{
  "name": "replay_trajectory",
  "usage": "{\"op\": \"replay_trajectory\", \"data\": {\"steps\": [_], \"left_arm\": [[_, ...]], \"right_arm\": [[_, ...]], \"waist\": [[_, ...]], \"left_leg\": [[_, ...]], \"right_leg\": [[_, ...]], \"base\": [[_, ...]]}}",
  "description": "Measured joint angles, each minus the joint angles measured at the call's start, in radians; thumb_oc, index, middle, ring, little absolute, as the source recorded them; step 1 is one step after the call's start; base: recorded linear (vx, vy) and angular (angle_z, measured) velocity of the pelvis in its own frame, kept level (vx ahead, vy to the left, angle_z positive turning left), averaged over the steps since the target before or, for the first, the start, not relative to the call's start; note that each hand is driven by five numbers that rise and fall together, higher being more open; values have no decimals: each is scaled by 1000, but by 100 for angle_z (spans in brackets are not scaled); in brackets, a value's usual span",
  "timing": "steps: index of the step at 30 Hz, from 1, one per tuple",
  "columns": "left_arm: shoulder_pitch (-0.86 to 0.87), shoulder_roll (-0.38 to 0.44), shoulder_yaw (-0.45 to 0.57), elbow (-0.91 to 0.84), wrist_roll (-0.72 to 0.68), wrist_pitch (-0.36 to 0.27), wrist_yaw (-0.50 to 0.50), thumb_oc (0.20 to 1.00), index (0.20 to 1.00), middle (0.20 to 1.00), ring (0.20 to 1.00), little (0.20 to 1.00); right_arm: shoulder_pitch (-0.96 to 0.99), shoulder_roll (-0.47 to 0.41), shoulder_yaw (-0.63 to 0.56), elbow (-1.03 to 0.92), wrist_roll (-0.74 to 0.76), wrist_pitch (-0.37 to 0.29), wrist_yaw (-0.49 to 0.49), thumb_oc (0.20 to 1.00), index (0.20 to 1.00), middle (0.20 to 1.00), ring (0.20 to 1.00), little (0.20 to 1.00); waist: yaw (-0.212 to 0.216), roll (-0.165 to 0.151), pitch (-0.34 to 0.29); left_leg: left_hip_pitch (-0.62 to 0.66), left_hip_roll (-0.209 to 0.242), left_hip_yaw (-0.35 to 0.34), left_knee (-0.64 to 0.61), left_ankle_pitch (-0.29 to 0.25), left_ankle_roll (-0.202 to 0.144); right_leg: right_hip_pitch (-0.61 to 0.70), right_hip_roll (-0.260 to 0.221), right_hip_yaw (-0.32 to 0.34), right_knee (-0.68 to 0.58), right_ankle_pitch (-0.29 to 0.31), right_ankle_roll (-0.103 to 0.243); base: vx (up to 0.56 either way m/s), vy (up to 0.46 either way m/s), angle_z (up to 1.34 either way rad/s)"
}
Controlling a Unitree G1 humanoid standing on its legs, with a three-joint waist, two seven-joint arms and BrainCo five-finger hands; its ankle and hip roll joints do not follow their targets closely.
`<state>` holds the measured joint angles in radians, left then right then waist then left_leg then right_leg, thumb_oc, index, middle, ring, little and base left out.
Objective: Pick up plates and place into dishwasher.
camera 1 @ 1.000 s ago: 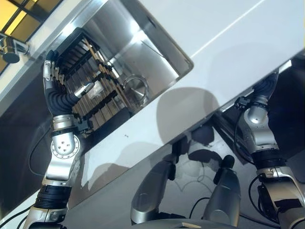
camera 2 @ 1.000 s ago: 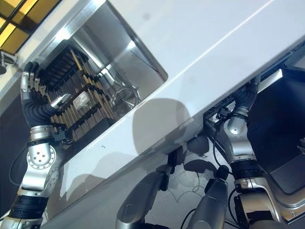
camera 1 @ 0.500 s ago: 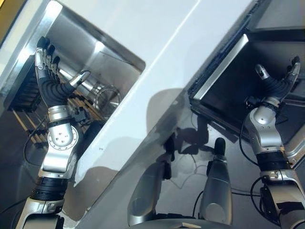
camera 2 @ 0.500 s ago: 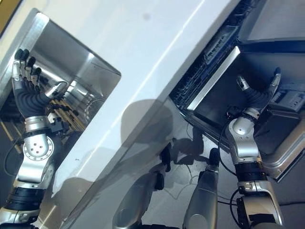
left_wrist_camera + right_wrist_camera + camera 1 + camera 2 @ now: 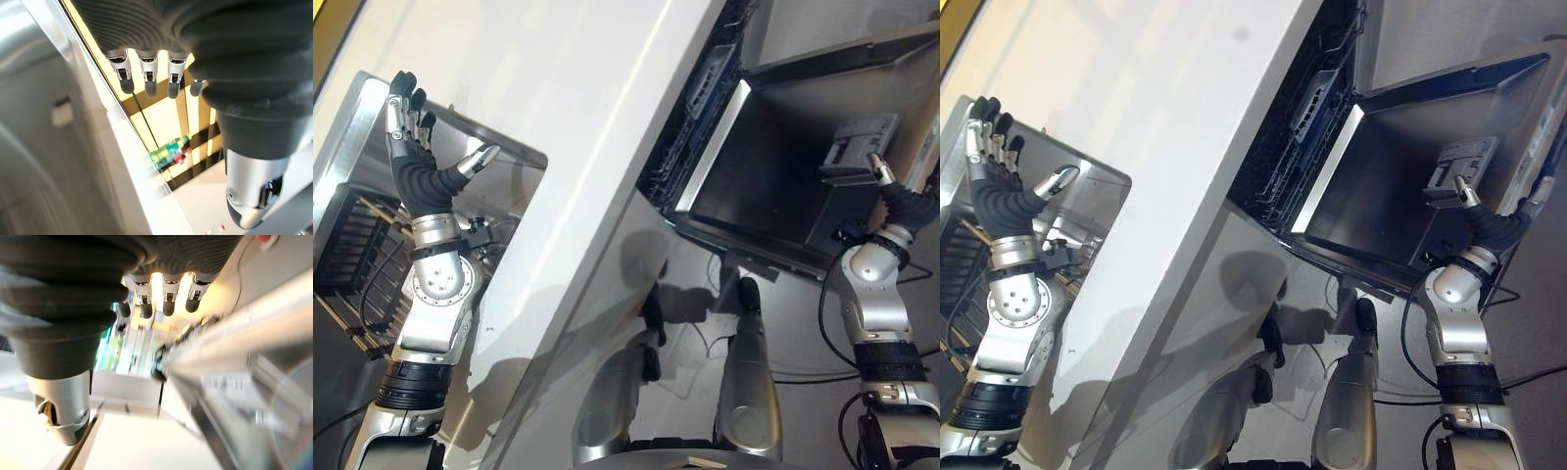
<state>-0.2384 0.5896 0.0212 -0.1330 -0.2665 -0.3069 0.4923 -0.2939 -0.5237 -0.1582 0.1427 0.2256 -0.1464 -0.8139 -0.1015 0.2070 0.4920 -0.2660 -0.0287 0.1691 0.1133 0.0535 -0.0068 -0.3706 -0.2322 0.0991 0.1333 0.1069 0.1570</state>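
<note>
The left hand (image 5: pixel 423 166) is hovering, fingers released and empty, over the sink (image 5: pixel 357 117) near the dark rack (image 5: pixel 352 250), no plates visible, while the right hand (image 5: pixel 1489 227), also slack and empty, is moving beside the open dishwasher door (image 5: pixel 1410 211), ready for loading.

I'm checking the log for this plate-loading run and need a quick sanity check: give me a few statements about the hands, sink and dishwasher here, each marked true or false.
1. The left robot hand is open and holds nothing. True.
2. The right robot hand grips a plate. False: its own wrist view shows straight fingers holding nothing.
3. The dishwasher door is open. True.
4. The left robot hand is raised over the sink. True.
5. The white countertop is stacked with plates. False: the part in view is bare.
6. The right robot hand is at the sink. False: it is by the dishwasher door.
</note>
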Motion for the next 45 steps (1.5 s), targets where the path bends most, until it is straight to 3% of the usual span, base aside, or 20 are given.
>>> {"op": "replay_trajectory", "data": {"steps": [12, 19, 22, 27, 30, 38, 42, 45], "left_arm": [[1, -26, -37, 6, 17, -11, -7, 1000, 1000, 1000, 1000, 1000], [-45, -23, -50, 24, 23, -28, 18, 1000, 1000, 1000, 1000, 1000], [-64, -17, -57, 29, 31, -32, 30, 1000, 1000, 1000, 1000, 1000], [-121, 9, -81, 43, 57, -34, 29, 1000, 1000, 1000, 1000, 1000], [-163, 30, -90, 45, 64, -32, 17, 1000, 1000, 1000, 1000, 1000], [-236, 68, -136, 32, 100, -28, -24, 1000, 1000, 1000, 1000, 1000], [-241, 67, -150, 31, 100, -27, -43, 1000, 1000, 1000, 1000, 1000], [-245, 11, -209, 38, 87, -27, -60, 1000, 1000, 1000, 1000, 1000]], "right_arm": [[136, 21, -70, 60, 44, -47, -23, 1000, 1000, 1000, 1000, 1000], [182, 87, -53, 225, 156, -119, 0, 1000, 1000, 1000, 1000, 1000], [171, 92, -17, 268, 234, -189, 61, 1000, 1000, 1000, 1000, 1000], [115, 130, 12, 342, 472, -302, 270, 1000, 1000, 1000, 1000, 1000], [55, 146, 27, 400, 614, -314, 433, 1000, 1000, 1000, 1000, 1000], [-27, 83, 52, 463, 668, -272, 649, 1000, 1000, 1000, 1000, 1000], [-68, 41, 77, 443, 668, -245, 734, 1000, 1000, 1000, 1000, 1000], [-124, 28, 91, 385, 684, -202, 755, 1000, 1000, 1000, 1000, 1000]], "waist": [[-130, 3, -2], [-163, 19, -13], [-177, 48, -33], [-164, 78, -55], [-152, 91, -65], [-101, 122, -88], [-86, 132, -96], [-67, 132, -96]], "left_leg": [[95, -32, 102, 1, -59, 17], [91, -54, 155, 6, -87, 24], [28, -55, 161, 46, -101, 22], [-84, -53, 158, 149, -135, 33], [-158, -52, 151, 214, -149, 36], [-308, -67, 90, 337, -155, 40], [-341, -67, 62, 329, -156, 40], [-352, -65, 35, 293, -155, 39]], "right_leg": [[15, -10, 136, -14, 7, 25], [-39, -19, 195, -19, 28, 43], [-108, -19, 210, 16, 27, 46], [-211, -22, 224, 92, 18, 57], [-280, -30, 221, 152, 16, 58], [-426, -36, 219, 304, -18, 54], [-442, -34, 198, 281, -18, 54], [-440, -35, 164, 242, -18, 55]], "base": [[1, 167, -35], [-18, 120, -34], [-48, 23, -13], [-54, -47, 2], [-73, -89, 9], [-45, -80, 19], [-16, -31, 6], [5, -4, 16]]}}
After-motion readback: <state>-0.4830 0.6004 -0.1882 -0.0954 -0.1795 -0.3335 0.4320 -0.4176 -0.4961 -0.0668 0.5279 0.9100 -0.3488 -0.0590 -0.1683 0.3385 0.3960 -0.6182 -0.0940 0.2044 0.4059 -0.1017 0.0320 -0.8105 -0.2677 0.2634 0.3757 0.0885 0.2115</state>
